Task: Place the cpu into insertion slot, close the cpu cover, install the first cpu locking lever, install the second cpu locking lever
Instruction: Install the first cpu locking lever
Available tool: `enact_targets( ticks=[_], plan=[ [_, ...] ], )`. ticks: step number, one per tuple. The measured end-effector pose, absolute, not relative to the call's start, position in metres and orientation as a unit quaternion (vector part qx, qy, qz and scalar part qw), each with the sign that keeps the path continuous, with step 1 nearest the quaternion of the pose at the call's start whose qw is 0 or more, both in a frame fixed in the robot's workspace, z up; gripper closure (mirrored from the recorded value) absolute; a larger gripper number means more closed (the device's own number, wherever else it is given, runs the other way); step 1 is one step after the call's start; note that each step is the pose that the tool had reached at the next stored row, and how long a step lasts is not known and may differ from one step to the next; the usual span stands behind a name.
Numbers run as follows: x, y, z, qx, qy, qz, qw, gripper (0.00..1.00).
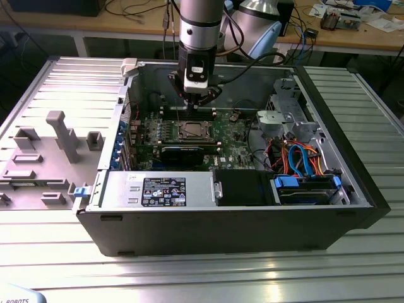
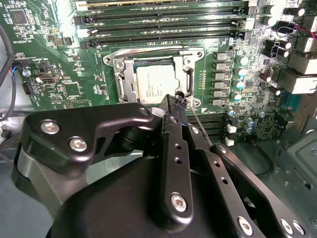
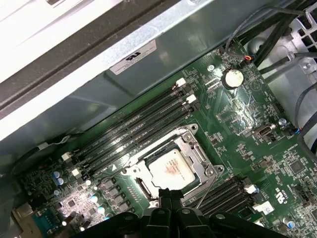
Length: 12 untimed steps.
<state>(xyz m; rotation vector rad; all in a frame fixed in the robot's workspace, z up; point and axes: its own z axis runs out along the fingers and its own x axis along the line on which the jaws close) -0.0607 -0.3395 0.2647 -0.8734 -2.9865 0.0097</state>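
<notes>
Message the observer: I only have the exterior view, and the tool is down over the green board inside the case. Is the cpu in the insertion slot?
Observer: Yes. In both wrist views the cpu lies flat in the insertion slot, silvery top up.
Operator: Is the cpu cover down?
Observer: In the first wrist view the cpu cover lies down around the cpu, which shows through its window.
Operator: Where exactly is the tool?
Observer: In the second wrist view the tool sits at the slot's edge, right beside a thin lever rod. It does not grip the rod.
</notes>
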Motion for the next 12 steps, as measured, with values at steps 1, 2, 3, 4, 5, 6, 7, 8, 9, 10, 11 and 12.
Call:
enact_targets(
  ticks=[1,2,3,4,5,6,7,8,9,10,11,12],
  plan=[
    [-0.0606,-0.3395,0.2647,-0.281,-0.96,0.003,0.015,0.89],
    [-0.0606,-0.3395,0.2647,-0.281,-0.96,0.003,0.015,0.89],
    [-0.0607,-0.3395,0.2647,-0.281,-0.96,0.003,0.015,0.89],
    [-0.0607,-0.3395,0.2647,-0.281,-0.96,0.003,0.015,0.89],
    [-0.0607,-0.3396,0.2647,-0.271,-0.962,0.003,0.015,0.89],
    [-0.0607,-0.3396,0.2647,-0.264,-0.964,0.003,0.015,0.89],
    [-0.0606,-0.3396,0.2646,-0.255,-0.967,0.003,0.015,0.89],
    [-0.0606,-0.3396,0.2645,-0.247,-0.969,0.003,0.015,0.89],
    [-0.0606,-0.3396,0.2643,-0.238,-0.971,0.004,0.015,0.89],
    [-0.0606,-0.3396,0.2642,-0.225,-0.974,0.004,0.015,0.89],
    [-0.0606,-0.3395,0.264,-0.216,-0.976,0.004,0.015,0.89],
    [-0.0606,-0.3396,0.2639,-0.203,-0.979,0.004,0.015,0.89]
  ],
)
